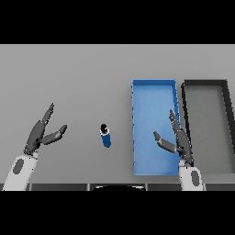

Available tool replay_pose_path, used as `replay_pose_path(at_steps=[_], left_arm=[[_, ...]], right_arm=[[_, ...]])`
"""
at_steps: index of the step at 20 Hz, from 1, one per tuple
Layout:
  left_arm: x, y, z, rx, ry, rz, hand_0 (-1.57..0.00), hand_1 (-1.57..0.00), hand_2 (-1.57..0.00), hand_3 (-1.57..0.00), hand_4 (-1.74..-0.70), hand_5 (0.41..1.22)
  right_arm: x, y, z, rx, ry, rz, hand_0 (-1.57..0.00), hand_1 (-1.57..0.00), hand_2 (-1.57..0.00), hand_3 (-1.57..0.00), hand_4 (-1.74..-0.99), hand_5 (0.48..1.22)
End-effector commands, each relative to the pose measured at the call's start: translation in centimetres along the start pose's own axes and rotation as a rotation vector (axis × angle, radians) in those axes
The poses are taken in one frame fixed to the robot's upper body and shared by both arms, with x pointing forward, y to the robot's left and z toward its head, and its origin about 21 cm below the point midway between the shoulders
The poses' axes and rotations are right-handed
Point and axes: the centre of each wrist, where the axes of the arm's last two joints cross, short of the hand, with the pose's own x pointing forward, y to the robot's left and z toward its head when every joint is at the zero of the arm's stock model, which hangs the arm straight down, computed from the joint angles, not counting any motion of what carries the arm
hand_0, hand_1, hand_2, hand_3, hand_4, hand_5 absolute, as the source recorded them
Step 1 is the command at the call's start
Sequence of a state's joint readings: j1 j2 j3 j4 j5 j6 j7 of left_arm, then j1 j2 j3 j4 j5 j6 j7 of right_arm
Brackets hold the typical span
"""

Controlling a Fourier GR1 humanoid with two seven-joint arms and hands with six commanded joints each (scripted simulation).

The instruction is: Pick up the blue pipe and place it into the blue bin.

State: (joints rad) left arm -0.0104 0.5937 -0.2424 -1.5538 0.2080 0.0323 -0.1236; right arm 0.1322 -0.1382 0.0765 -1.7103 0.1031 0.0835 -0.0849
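Observation:
A short blue pipe [106, 136] with a dark top end stands on the grey table, a little left of the blue bin [154, 98]. The bin is a long rectangular tray with nothing in it. My right hand [178, 141] hovers over the bin's near right part, fingers straight and thumb spread, holding nothing. My left hand [40, 132] is far to the pipe's left, also open, with its fingers pointing away from me.
A black bin [185, 98] with a grey floor sits directly right of the blue bin, its long side close against it. Bare grey table stretches behind and to the left of the pipe.

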Motion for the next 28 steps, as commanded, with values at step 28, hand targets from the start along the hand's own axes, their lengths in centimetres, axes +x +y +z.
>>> replay_pose_path(at_steps=[28], left_arm=[[1.5,-13.2,-2.9,-0.587,0.014,0.075,0.0,0.0,0.0,0.0,-1.12,0.448]], right_arm=[[0.3,0.1,0.6,0.01,-0.025,-0.004,0.0,0.0,0.0,0.0,-1.274,0.605]])
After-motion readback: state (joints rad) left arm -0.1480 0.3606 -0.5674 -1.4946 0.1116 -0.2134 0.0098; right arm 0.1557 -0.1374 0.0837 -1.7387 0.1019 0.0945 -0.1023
